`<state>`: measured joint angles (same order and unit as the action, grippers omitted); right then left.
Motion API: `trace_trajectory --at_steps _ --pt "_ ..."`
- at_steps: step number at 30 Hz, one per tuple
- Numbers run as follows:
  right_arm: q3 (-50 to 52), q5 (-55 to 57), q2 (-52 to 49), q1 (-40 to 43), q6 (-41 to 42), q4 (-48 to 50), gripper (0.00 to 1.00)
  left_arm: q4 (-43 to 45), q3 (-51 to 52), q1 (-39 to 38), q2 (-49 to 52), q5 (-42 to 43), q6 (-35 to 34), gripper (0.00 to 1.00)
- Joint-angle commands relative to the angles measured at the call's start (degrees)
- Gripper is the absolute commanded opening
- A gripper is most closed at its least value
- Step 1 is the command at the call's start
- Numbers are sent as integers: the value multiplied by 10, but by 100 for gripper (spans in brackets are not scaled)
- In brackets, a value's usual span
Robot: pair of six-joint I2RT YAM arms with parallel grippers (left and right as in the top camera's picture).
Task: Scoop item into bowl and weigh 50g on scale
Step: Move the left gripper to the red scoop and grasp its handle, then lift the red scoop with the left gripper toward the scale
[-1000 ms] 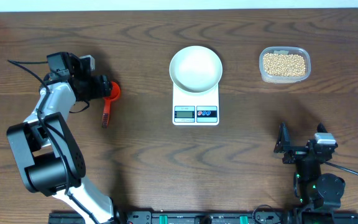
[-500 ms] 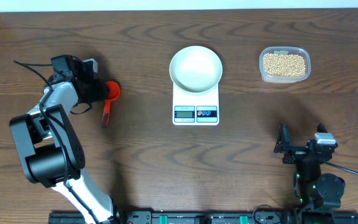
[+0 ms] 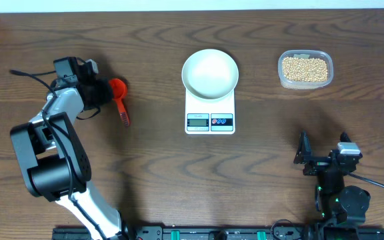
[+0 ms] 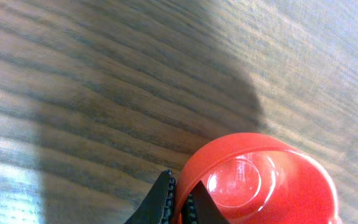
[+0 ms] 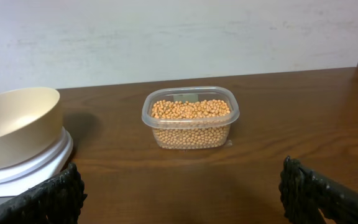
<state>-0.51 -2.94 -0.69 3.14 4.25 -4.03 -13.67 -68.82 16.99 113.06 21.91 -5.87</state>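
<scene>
Beans (image 3: 305,69) lie in the clear tub (image 3: 281,75) far right, well apart from the left end effector (image 3: 104,93), pinched thinly on the rim of the red scoop (image 3: 117,88). The right end effector (image 3: 323,150) gapes empty. I reckon that thin pinch may let the scoop swivel, spilling beans short of the bowl (image 3: 209,72) on the scale (image 3: 209,121).

The dark brown, wood-grained tabletop (image 3: 259,167) runs back to a pale wall along its far edge. The white scale (image 3: 210,120) stands on it midway between the left and right edges, nearer the far edge than the near one. A clear plastic tub (image 3: 305,69) sits toward the far right corner, well apart from the scale. A red scoop (image 3: 117,87) is toward the far left; whether it touches the wood cannot be told.
</scene>
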Motion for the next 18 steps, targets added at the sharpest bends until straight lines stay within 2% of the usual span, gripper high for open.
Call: trace_trajectory --at_steps 1,4,7,12,18 --pt "2 4 4 -2 -5 -1 99 1 -8 0 -54 -3 -148 7" --pt "2 4 4 -2 -5 -1 99 -10 -8 0 -102 0 -273 7" --pt "2 4 4 -2 -5 -1 99 -26 -8 0 -151 30 -368 7" --pt "2 4 4 -2 -5 -1 99 -46 -7 0 -217 105 -462 7" --pt "2 4 4 -2 -5 0 99 -137 -7 -1 -263 150 -594 7"
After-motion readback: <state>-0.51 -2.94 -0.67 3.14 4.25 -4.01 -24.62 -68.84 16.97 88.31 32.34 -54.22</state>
